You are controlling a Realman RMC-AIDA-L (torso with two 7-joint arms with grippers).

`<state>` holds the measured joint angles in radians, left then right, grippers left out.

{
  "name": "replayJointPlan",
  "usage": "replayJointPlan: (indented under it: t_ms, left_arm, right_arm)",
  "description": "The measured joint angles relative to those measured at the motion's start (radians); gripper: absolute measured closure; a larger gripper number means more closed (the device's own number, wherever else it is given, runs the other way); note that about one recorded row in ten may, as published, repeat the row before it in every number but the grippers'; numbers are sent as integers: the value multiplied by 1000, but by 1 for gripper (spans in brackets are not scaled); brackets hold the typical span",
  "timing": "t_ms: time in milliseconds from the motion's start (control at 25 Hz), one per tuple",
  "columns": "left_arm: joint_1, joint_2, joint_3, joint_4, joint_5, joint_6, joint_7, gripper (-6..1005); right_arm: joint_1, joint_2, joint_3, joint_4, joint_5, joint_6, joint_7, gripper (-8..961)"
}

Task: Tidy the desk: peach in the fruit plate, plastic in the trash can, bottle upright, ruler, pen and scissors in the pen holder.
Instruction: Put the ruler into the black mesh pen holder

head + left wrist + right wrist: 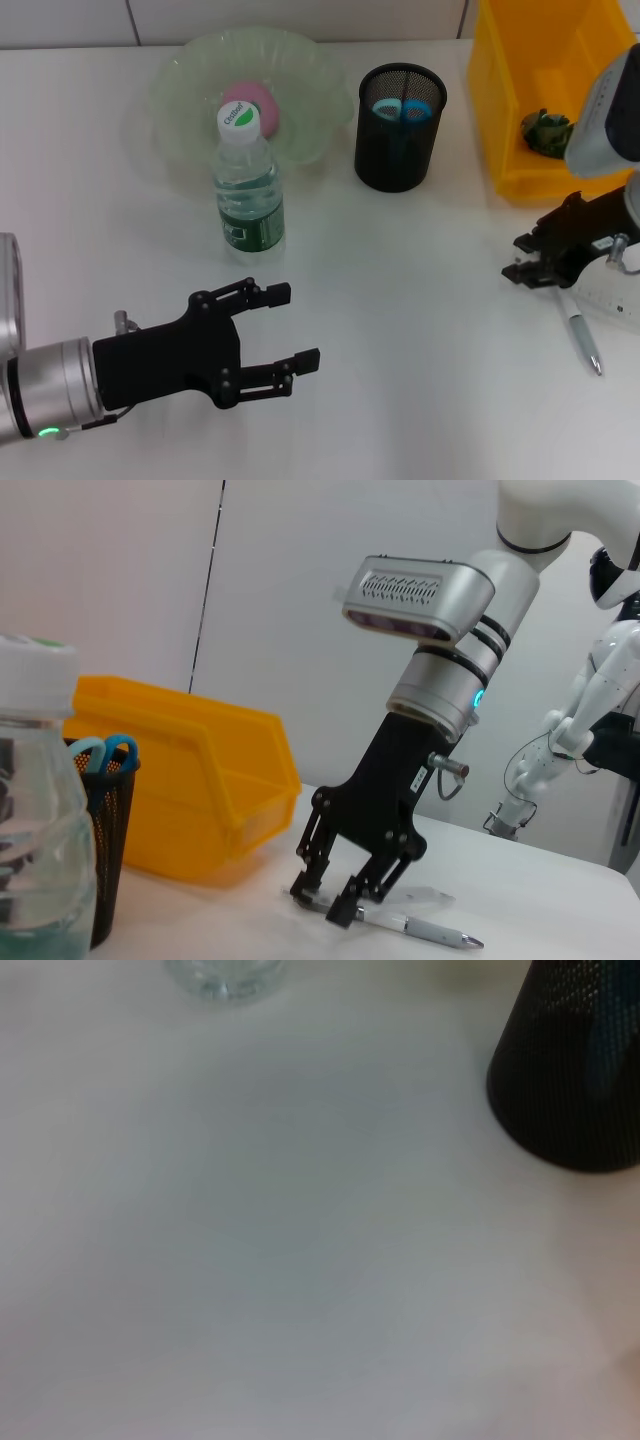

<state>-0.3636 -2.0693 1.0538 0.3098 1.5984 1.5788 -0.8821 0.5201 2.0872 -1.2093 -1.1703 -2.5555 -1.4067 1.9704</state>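
Right tool (524,258) is down at the counter (420,300) on the robot's right, its black fingers partly closed and closing, with the tips at the upper end of the pen (580,335). From the left wrist view the same tool (325,900) stands with its fingertips straddling the pen's (415,927) dark end, right at the counter surface; whether they touch the pen cannot be told. The pen lies flat, its tip pointing away from the tool toward the robot. Just beside it, partly under the right arm, lies the clear ruler (612,295).

Behind the right tool sits the yellow trash can (520,110) with a dark crumpled piece of plastic (545,130) inside. The black mesh pen holder (398,130) stands further left, blue scissors (402,108) handles showing in it. The bottle (247,185) stands upright in front of the green fruit plate (310,90), which holds the pink peach (262,100).

Left tool (290,328) hovers low near the robot, fingers open and empty, well apart from the bottle.
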Motion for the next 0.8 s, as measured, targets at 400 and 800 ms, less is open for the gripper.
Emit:
replayJointPlan:
  t_ms: [400,800]
  left_arm:
    - [5,0,1,0,0,4,0,170]
    - [1,-1,5,0,0,1,1,170]
  right_arm:
    - [-45,-10,471,-70,495,-216,-194,569]
    - [-22,-7,558,428,1060,-90,-559,564]
